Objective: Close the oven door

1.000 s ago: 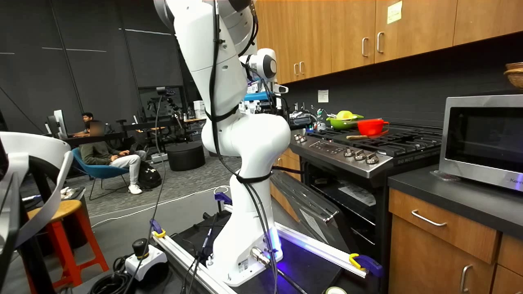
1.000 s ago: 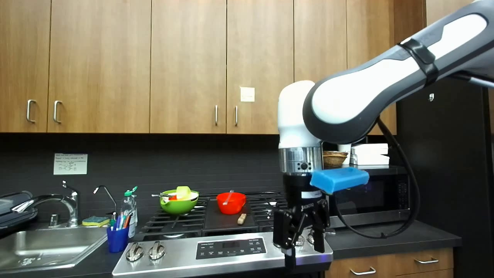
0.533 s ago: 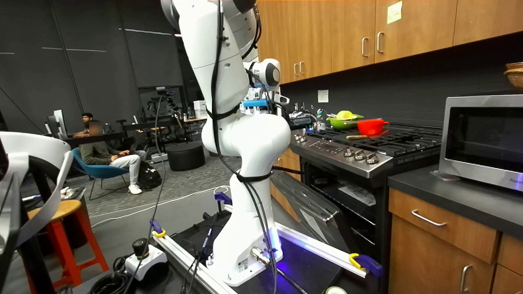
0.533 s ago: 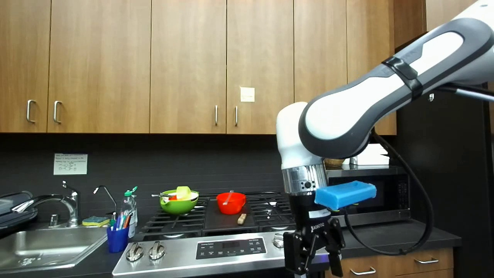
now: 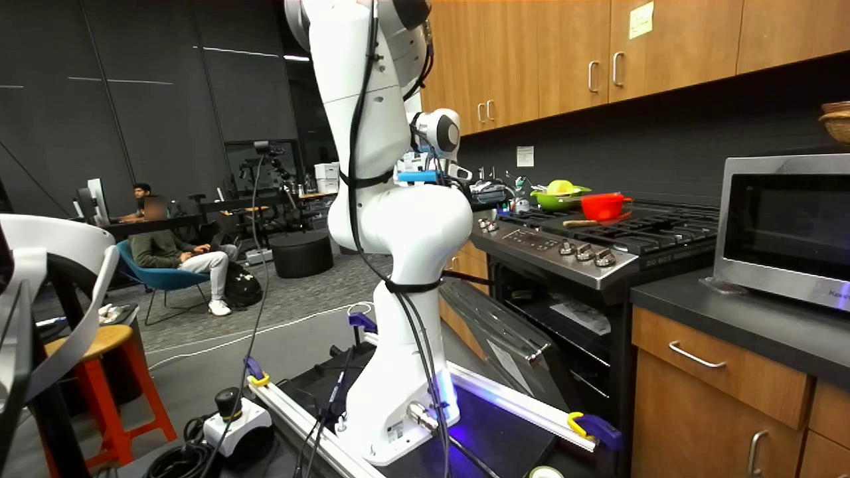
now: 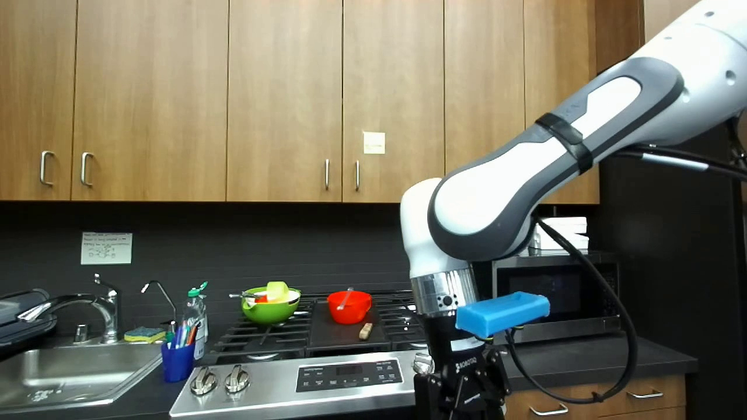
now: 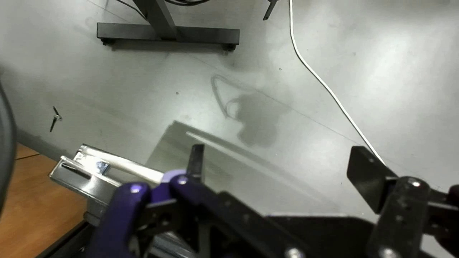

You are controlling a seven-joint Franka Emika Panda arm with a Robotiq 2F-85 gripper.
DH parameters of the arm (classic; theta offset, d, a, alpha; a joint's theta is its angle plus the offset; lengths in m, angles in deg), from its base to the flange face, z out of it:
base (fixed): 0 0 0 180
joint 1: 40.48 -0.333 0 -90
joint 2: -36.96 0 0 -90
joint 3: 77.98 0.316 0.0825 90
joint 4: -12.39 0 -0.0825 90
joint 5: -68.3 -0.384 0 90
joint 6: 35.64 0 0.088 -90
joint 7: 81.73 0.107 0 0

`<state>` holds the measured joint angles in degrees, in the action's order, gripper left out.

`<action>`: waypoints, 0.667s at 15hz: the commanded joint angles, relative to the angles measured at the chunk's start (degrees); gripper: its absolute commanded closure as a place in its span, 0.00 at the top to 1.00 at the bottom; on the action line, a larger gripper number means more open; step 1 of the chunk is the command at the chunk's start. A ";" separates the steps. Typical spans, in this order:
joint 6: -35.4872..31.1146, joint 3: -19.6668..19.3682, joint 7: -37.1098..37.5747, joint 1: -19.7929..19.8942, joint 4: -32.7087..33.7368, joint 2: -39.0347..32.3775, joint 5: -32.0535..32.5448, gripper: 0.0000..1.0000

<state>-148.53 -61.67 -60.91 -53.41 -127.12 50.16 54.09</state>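
Black oven door (image 5: 503,334), top edge off range (image 5: 552,256)

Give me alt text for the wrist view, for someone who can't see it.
Open Robotiq gripper hangs over a gray floor, holding nothing. At lower left, part of the oven door with its bar handle runs behind the gripper; a white cable crosses the floor at right.

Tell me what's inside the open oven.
In an exterior view, a pale sheet shows inside the oven, too small to read. Deeper in, it's too dark to tell. The tilted door covers part of the lower opening, so anything behind it can't be seen.
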 commanded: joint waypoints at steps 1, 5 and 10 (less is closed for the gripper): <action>-0.50 -0.24 -0.91 -0.04 3.15 -5.52 0.07 1.00; -0.57 -1.06 -1.55 0.29 3.54 -9.55 0.63 1.00; -0.84 -2.51 -2.14 0.70 3.19 -13.49 1.89 1.00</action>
<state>-149.33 -63.27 -62.00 -52.96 -124.75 38.92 54.77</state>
